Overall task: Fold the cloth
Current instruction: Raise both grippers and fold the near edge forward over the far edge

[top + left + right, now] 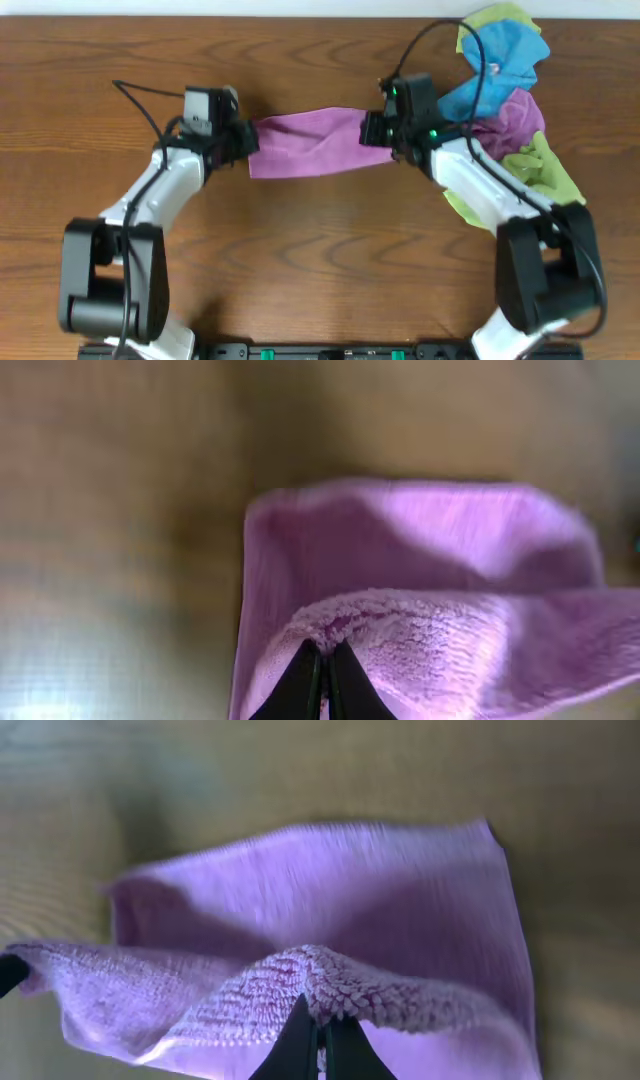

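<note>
Cloth: the purple cloth [305,145] is over the middle of the table [300,270], a little toward the far side, drawn out as a band between my two grippers

Left gripper: the left gripper [243,140] is at the left end of the band; in its wrist view I see both fingers pressed together on a fluffy edge of the purple cloth, with only a thin line between them

Right gripper: the right gripper [372,130] is at the right end; its wrist view shows the same, the two dark fingers closed tight on a pinched edge of the purple cloth

Shape of the cloth: in both wrist views the pinched edge is raised and the rest of the fabric spreads out below it as a second layer; from above I see some wrinkles near the left end

Contact with the table: I cannot tell if the lower layer touches the wood or hangs just above it

Other cloths: at the far right there is a heap with a blue cloth [500,65] on top, a mauve cloth [518,112] under it and a lime-green cloth [545,170] at the near side; the right arm [480,185] lies across this heap
</note>
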{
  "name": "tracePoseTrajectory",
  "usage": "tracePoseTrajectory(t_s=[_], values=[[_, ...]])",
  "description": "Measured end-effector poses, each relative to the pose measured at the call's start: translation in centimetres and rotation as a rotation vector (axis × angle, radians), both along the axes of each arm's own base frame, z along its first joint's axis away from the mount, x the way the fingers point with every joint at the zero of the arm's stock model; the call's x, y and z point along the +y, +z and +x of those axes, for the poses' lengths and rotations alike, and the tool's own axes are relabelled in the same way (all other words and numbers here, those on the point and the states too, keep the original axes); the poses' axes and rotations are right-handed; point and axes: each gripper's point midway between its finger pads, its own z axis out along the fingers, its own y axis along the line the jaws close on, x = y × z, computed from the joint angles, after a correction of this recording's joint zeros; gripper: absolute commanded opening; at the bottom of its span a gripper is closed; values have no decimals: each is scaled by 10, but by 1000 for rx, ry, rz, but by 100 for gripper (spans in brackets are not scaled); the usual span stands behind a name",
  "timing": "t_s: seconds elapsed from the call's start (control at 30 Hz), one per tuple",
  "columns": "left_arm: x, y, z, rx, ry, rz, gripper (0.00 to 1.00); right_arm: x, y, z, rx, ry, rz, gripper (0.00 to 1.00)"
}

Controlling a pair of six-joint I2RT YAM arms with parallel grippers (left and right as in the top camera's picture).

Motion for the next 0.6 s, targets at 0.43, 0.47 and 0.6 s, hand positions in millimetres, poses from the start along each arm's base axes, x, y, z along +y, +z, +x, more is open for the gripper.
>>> tracePoseTrajectory(t_s=[0.43,0.47,0.6], values=[[-8,4,66,-5,-13,-24,6,0,6,71,-45,-36,26,1],[-7,2,63,10,-13,-21,6,-1,3,67,-26,-33,23,1],[-2,-10,44,111,-10,-12,5,-3,-13,48,79,-23,3,1]])
